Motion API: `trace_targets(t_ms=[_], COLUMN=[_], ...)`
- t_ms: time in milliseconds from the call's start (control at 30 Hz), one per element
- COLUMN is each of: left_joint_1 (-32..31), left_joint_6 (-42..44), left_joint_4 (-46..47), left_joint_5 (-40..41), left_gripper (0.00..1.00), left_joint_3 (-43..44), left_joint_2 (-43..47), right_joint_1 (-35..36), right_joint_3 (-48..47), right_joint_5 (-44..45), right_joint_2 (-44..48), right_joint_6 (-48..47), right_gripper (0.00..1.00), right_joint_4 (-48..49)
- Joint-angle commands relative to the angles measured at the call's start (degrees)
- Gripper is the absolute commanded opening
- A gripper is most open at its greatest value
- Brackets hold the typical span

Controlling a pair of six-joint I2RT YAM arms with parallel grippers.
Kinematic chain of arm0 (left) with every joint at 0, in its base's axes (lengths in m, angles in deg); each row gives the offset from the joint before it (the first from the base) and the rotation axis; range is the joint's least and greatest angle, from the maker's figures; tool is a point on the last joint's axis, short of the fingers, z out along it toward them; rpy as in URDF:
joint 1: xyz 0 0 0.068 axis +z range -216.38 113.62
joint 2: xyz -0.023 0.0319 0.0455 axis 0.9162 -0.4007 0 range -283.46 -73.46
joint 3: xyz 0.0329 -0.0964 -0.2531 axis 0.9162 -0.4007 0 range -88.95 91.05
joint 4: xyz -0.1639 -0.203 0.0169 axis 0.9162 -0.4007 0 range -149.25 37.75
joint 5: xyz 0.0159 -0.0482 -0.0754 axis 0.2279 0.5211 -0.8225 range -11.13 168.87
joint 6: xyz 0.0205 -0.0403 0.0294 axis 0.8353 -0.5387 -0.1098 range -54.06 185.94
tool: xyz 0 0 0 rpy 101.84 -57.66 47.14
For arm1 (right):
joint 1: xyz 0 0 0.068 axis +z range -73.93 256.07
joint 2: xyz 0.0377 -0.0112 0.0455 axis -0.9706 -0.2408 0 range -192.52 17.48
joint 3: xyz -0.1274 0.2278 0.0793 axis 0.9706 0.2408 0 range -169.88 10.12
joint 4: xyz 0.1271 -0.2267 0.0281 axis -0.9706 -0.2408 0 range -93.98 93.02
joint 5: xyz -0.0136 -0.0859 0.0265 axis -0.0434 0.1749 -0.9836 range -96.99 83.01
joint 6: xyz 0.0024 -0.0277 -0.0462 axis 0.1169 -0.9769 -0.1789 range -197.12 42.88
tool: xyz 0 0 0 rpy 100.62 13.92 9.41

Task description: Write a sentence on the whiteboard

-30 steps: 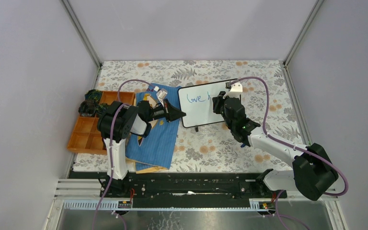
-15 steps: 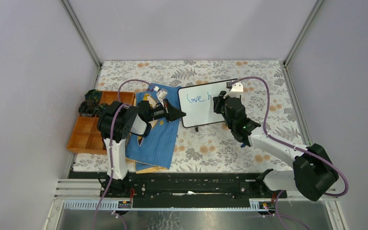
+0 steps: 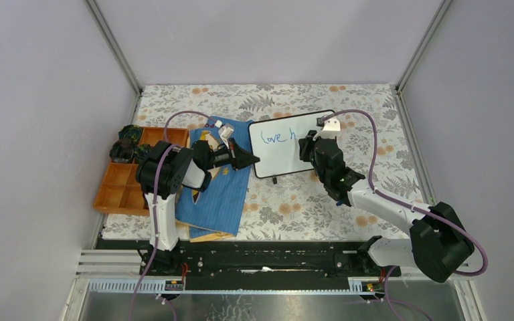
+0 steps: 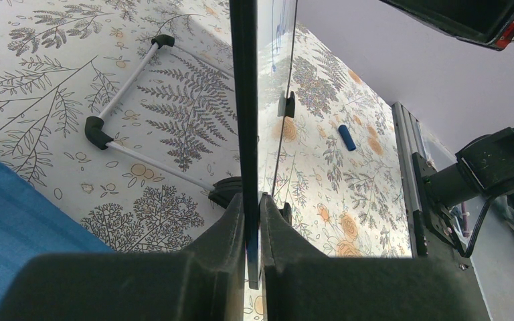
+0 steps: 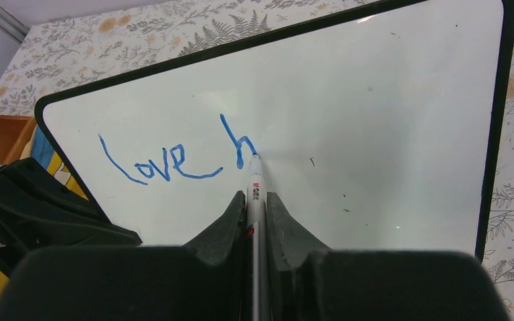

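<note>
Blue ink now reads "love h" on the small white black-framed whiteboard point(image 5: 388, 93). A second ago the h was already begun, so the sentence point(image 5: 174, 160) has gained no new letter. Right gripper point(image 5: 254, 198) is clamped on the thin white marker pen point(image 5: 255, 182), tip touching the board at the foot of the h's arch; the arm has edged slightly right in the top view. Left gripper point(image 4: 251, 202) is pinched on the board's left edge, steadying it, unchanged. Board stands mid-table on the floral tablecloth point(image 3: 294, 200), just right of the blue cloth. My read: early in word two, "eals all." still to write. Risks: board shifting under pen pressure, smearing wet ink.
</note>
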Motion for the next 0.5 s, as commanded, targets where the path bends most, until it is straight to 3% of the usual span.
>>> trace_targets(t_ms=[0,467], left_joint_1=[0.9,0.9], left_joint_6=[4.2,4.2], left_joint_4=[-5.8,-5.9], left_joint_5=[2.3,2.3], left_gripper=[0.0,0.0], left_joint_3=[-1.7,-1.6], left_joint_2=[-2.3,-2.3], right_joint_1=[-0.7,-0.7], right_joint_3=[0.4,0.3], right_joint_5=[0.6,1.9], right_joint_2=[1.0,6.0], right_joint_6=[0.2,0.0], right_gripper=[0.0,0.0], right_joint_4=[-1.3,-2.0])
